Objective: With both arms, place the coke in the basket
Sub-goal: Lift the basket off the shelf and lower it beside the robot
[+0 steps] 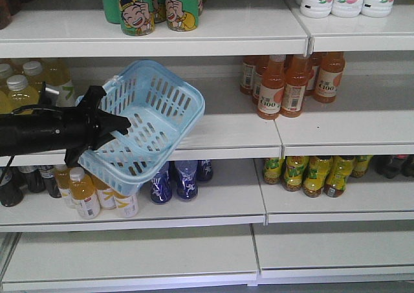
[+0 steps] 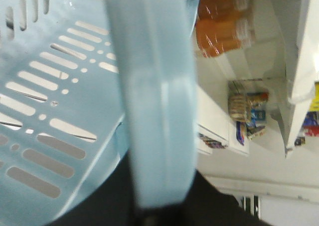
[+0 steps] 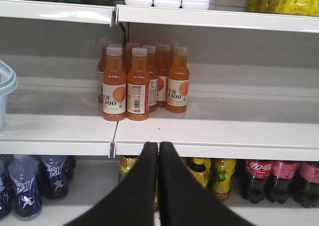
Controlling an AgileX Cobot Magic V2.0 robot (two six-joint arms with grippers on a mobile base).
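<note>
The left gripper (image 1: 121, 126) clamps the tilted basket (image 1: 162, 105) by its rim. The right gripper (image 3: 158, 146) is pinched closed on nothing, facing orange bottles (image 3: 139, 84).

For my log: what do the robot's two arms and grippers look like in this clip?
The left arm is matte black and tube-like, with a small silver knob near its wrist. The left gripper has black pointed pincer fingers. The right gripper shows two smooth black fingers tapering to narrow tips. No markings are visible.
</note>
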